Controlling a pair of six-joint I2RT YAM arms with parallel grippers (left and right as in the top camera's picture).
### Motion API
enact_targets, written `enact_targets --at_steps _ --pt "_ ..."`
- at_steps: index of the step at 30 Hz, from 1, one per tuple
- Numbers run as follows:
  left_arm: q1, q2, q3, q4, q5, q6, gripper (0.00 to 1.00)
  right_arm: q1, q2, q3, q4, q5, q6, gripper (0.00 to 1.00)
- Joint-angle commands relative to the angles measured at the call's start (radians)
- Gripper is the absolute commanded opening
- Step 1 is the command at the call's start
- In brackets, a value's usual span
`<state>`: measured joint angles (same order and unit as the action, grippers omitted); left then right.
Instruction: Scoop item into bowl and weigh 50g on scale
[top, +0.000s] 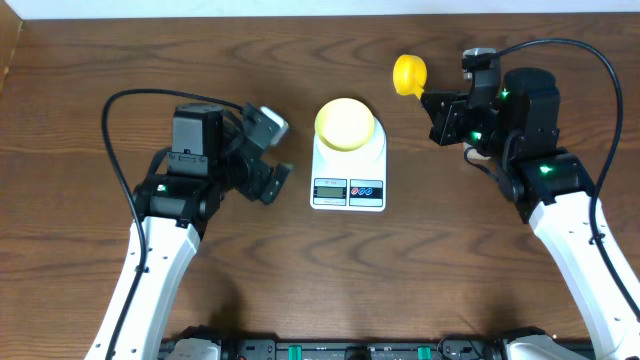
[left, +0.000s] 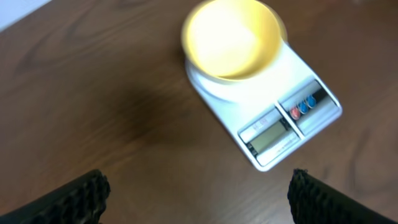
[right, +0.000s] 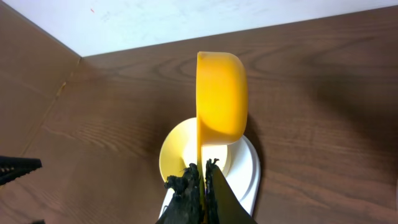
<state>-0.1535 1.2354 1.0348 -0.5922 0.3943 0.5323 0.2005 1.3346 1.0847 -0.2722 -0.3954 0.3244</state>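
Right hand – fingers pinched tight on the thin handle of a yellow scoop. The cup is turned on its side, mouth facing left, and its inside cannot be seen from any view. It is held off to the right of the bowl, nearer the far edge of the surface.

Left hand – spread wide and gripping nothing. Its two dark fingers sit at the bottom corners of the wrist view, pointed toward the scale from its left side and not touching it.

Bowl – round, pale yellow, upright on the platform at the far end of the scale. Its inside shows plain yellow.

Scale – flat and white, about midway between the left and right edges, between the two arms. A grey display sits beside the red and blue buttons at its near end. The reading is too small to tell.

Surface – dark brown wood grain.
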Motion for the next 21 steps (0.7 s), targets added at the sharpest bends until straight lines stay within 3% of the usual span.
enact_targets --at_steps 1,9,21 --pt "0.009 0.001 0.015 -0.069 0.108 0.336 0.94 -0.004 -0.015 0.015 -0.01 0.0 -0.019 0.01" --pt "0.187 0.001 0.015 -0.219 0.358 0.623 0.94 -0.004 -0.015 0.015 -0.01 0.001 -0.019 0.01" --pt "0.311 0.058 0.014 -0.218 0.406 0.673 0.94 -0.004 -0.015 0.015 -0.013 0.0 -0.019 0.01"
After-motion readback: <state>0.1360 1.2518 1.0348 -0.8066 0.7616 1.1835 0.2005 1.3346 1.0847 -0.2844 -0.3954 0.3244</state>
